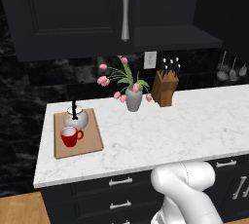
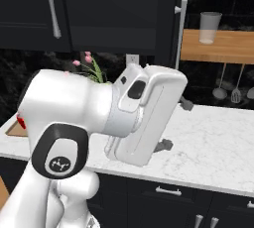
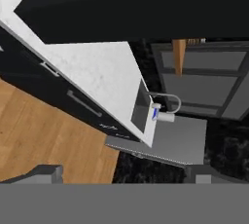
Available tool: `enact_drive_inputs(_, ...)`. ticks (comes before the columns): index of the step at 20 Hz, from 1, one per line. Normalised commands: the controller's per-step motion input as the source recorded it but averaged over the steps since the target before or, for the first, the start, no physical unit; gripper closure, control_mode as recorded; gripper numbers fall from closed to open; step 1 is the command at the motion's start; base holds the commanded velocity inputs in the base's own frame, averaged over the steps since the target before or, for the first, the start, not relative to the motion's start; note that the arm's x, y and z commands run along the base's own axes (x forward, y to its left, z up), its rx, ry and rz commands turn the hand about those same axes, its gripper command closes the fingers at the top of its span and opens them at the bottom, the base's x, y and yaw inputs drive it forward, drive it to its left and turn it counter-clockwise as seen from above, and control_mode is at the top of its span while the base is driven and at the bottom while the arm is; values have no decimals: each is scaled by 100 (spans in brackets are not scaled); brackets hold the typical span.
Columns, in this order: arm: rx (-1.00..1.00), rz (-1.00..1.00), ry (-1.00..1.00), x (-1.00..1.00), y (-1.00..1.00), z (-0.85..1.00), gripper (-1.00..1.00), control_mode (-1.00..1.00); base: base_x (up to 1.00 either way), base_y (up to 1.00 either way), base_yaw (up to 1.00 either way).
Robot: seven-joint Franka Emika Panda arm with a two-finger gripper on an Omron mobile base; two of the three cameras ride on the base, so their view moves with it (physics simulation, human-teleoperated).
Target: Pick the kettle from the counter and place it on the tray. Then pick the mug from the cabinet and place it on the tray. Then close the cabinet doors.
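The kettle [image 1: 76, 117] and the mug [image 1: 71, 136] sat together on the tray [image 1: 92, 141], well left of the gripper [image 3: 121, 174], so by my reckoning only the doors remained. One door [image 1: 73, 9] looked shut; the other door [image 2: 171, 19] stood edge-on, open, just beyond the hand. The fingers [image 3: 46, 173] stood wide apart, empty. Next, I'd say, came a push against that open panel.

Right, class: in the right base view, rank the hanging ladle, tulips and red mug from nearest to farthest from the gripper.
1. Hanging ladle, on the wall right of the gripper.
2. Tulips, to its left.
3. Red mug, far left.
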Motion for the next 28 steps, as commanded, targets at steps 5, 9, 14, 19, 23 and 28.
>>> enact_drive_inputs(5,-10,0,1,21,-40,-2,-100,-100,0,0,0)
enact_drive_inputs(9,-14,5,5,40,-8,-3,-100,-100,0,0,0)
enact_drive_inputs(14,-4,17,4,54,-2,0,-100,-100,0,0,0)
enact_drive_inputs(19,-3,24,12,39,9,0,-100,-100,0,0,0)
enact_drive_inputs(23,-5,28,12,38,37,0,-100,-100,0,0,0)
enact_drive_inputs(28,-2,33,15,51,54,0,-100,-100,0,0,0)
